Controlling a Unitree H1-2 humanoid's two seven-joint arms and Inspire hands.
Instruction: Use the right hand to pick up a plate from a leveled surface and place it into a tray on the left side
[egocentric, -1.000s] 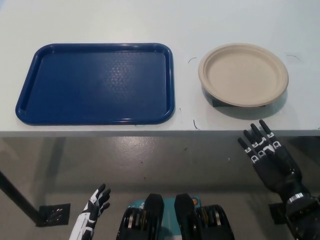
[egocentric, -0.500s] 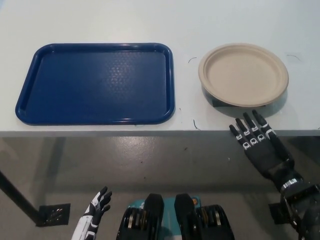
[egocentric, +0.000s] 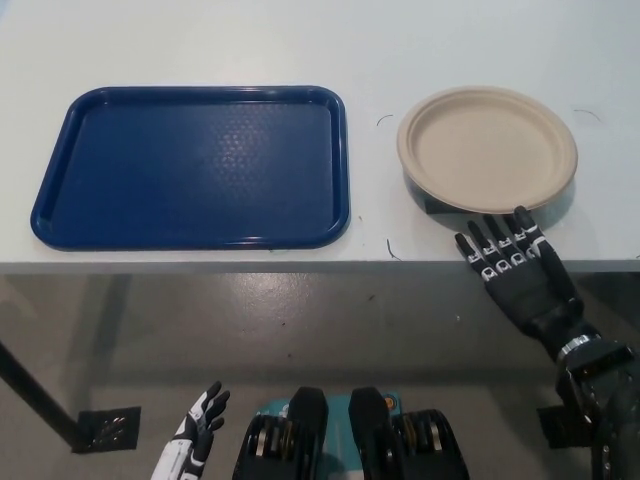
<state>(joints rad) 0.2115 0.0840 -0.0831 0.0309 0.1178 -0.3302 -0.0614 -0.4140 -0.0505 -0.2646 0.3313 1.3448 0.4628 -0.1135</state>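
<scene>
**Beige plate, blue tray, two hands: items on and below a pale table**

Item 1, plate (egocentric: 487, 149): one. Round, beige, matte, with the look of pressed fibre or paper; a shallow well inside a broad raised rim. It lies on the right part of the table, raised on a small dark block (egocentric: 436, 203) that shows under its near-left edge. It casts a shadow on the near side. No print or lettering can be seen on it.

Item 2, tray (egocentric: 195, 166): one. Dark blue, rectangular with rounded corners and a low raised rim. Its floor carries a fine pebbled texture with a slight sheen. It lies flat on the left part of the table, holds nothing, and sits well apart from the plate. No logo can be read.

Item 3, table (egocentric: 380, 45): one. Pale grey-white, smooth and flat, with a straight near edge. A few thin dark pen-like marks lie around the plate and near the tray's near-right corner.

Item 4, right hand (egocentric: 518, 276): black, with small white markings on the fingers. It is open, fingers spread and extended over the table's near edge, their tips just beside the plate's near rim. It holds nothing.

Item 5, left hand (egocentric: 202, 418): white with black fingers, low at the bottom left, over the grey speckled floor. Fingers loosely apart, holding nothing.
</scene>
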